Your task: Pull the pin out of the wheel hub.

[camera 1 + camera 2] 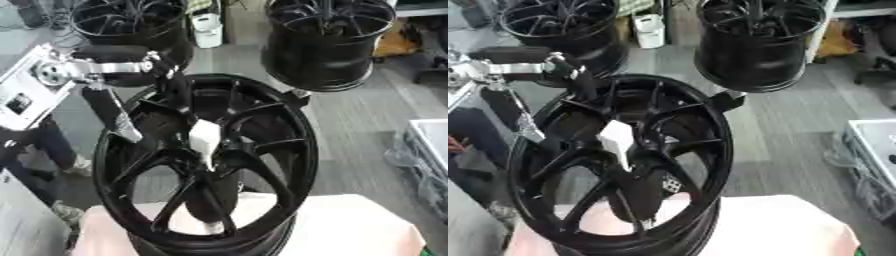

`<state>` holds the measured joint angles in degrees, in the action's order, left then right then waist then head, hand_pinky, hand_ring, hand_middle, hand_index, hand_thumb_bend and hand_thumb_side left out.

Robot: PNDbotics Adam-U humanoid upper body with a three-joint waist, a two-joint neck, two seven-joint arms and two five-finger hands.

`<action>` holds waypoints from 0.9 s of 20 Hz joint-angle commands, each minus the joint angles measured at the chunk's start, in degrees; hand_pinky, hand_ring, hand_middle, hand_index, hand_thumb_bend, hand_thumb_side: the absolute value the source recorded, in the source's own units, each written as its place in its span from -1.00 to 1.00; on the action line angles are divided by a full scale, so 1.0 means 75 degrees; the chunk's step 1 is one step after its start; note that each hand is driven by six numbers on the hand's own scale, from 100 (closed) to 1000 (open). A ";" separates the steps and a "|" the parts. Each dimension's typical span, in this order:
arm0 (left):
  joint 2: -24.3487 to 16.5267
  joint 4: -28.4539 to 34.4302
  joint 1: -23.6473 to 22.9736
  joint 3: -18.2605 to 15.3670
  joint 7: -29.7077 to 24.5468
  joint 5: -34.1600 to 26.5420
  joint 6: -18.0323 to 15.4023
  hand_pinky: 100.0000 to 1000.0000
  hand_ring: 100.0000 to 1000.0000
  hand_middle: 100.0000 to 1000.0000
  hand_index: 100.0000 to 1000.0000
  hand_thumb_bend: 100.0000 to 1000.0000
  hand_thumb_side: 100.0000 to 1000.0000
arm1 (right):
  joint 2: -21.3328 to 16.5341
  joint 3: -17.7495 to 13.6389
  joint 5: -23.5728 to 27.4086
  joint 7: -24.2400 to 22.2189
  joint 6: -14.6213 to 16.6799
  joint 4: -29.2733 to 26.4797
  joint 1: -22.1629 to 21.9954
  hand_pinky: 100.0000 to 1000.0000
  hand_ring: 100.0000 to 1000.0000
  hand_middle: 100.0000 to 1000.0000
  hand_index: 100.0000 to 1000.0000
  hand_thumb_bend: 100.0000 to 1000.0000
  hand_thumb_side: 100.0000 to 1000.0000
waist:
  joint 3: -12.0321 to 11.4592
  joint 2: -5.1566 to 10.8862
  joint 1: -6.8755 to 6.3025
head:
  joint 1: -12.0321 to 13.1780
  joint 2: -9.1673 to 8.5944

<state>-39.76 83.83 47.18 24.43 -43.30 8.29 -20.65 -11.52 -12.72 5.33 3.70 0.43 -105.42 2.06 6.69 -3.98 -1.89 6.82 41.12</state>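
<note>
Your left hand (179,97) reaches into the hub (206,162), its grip nearly wide open, with the pale pin (204,138) just to the right of it; tug off-axis and the pin could jam or the hub tip.

Stereo head pair, looking steeply down, close on the work.

Both eyes face forward and down over the black wheel hub (206,160), which fills mid-frame on a pale desk (350,225). Shared: hub, grey floor, two more rims (759,42) beyond. Right eye sits slightly to the side, so the hub shows further left there.
</note>
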 commanded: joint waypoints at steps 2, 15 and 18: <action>0.0369 -0.0649 0.0538 0.0163 -0.0634 0.0397 -0.0472 0.01 0.04 0.33 0.49 0.31 -0.44 | -0.0152 -0.0026 0.0037 -0.0008 0.0009 -0.0062 0.0078 0.39 0.55 0.56 0.85 -1.00 0.46 | -0.0028 0.0121 0.0013 | -0.0076 -0.0035; 0.1181 -0.1712 0.0659 0.0217 -0.0204 0.1632 -0.0849 -0.05 -0.07 0.22 0.40 0.26 -0.50 | -0.0123 0.0039 0.0093 -0.0116 0.0007 -0.0044 0.0101 0.39 0.56 0.57 0.85 -1.00 0.46 | 0.0059 0.0103 0.0070 | 0.0011 -0.0060; 0.1276 -0.1809 0.0637 0.0253 -0.0389 0.1554 -0.0891 -0.07 -0.11 0.17 0.37 0.24 -0.51 | -0.0115 0.0042 0.0104 -0.0131 0.0008 -0.0039 0.0109 0.39 0.56 0.57 0.85 -1.00 0.46 | 0.0065 0.0095 0.0079 | 0.0019 -0.0064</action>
<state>-29.69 70.14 50.82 26.57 -41.33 20.15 -22.63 -11.49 -12.32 5.83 2.92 0.40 -105.35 2.29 7.08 -3.99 -1.56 6.89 41.13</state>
